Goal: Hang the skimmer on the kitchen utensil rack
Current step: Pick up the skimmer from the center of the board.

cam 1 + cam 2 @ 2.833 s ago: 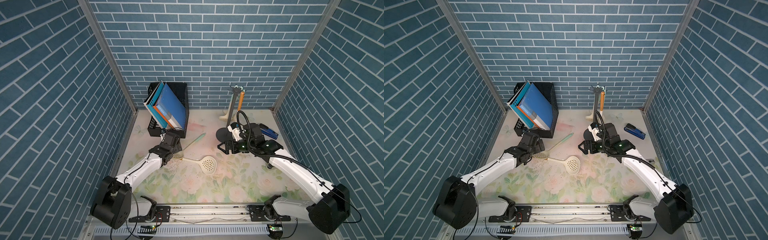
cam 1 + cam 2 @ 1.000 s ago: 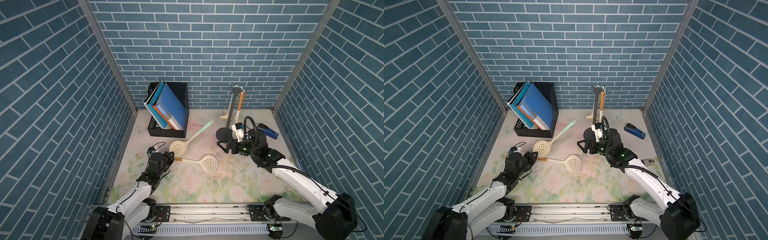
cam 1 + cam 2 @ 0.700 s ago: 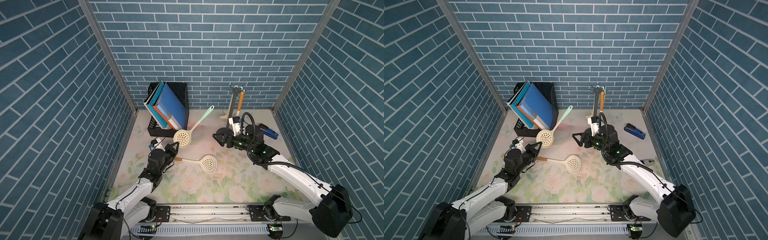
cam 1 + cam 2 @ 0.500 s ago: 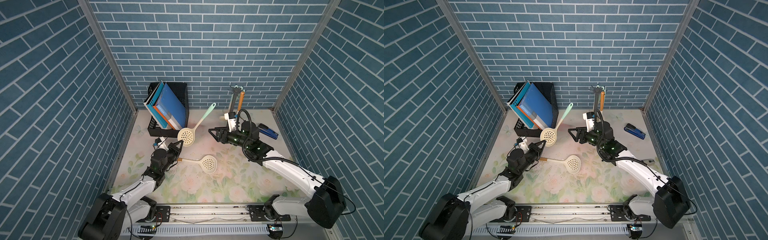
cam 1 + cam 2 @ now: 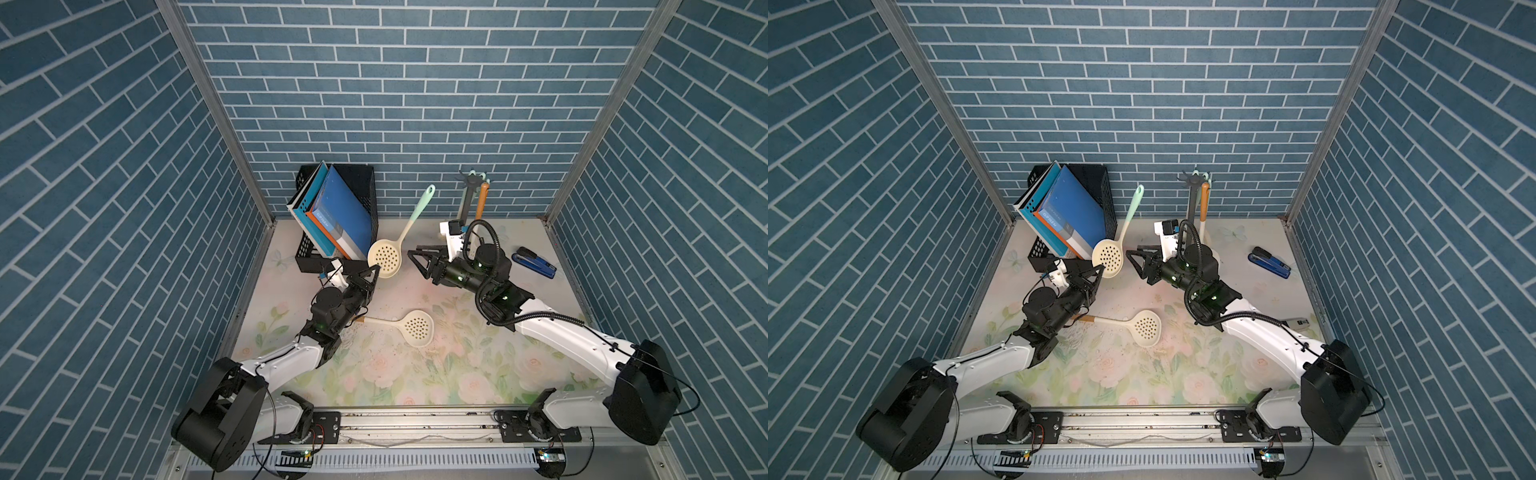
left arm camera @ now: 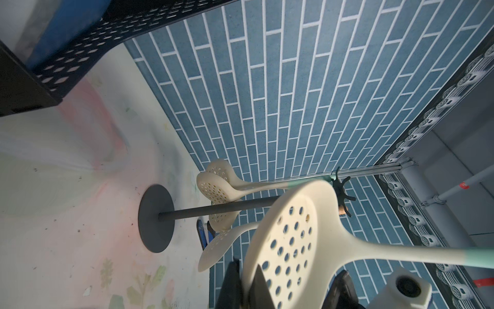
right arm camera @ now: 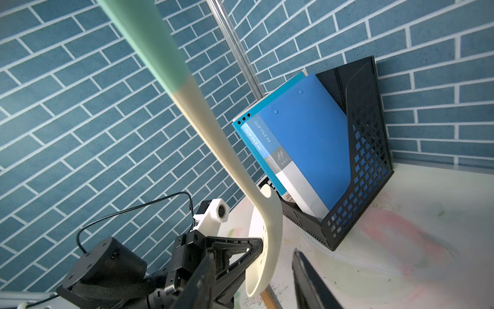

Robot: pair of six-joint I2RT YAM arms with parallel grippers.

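the left gripper (image 5: 373,273) is clenched on the rim of the skimmer (image 5: 385,259), pinching the edge of its perforated cream head. the skimmer is off the table (image 5: 415,374), raised in front of the black mesh file box (image 5: 362,189), its bowl just beside the blue folders (image 5: 345,216). its handle rises at a slant toward the back wall, cream near the head and mint green toward the tip. in the left wrist view the head (image 6: 291,240) fills the foreground, with the gripper's fingers (image 6: 232,283) closed over its near edge.

the right gripper (image 5: 417,262) sits level with the skimmer's head and faces it from the rack's side. its jaws stand apart with nothing between them. it is just beside the head, with a small gap showing in both top views. in the right wrist view the skimmer's handle (image 7: 203,112) crosses the frame and one right finger (image 7: 304,278) sits near the head without touching it.

the kitchen utensil rack (image 5: 467,199) stands upright at the back, behind the right arm and well apart from the held skimmer. the left wrist view shows its round base (image 6: 156,218) flat on the table and three cream skimmer heads (image 6: 216,190) hanging by its pole.

a second skimmer (image 5: 417,328) lies flat on the table near the left arm. a blue stapler (image 5: 536,262) rests by the right wall.
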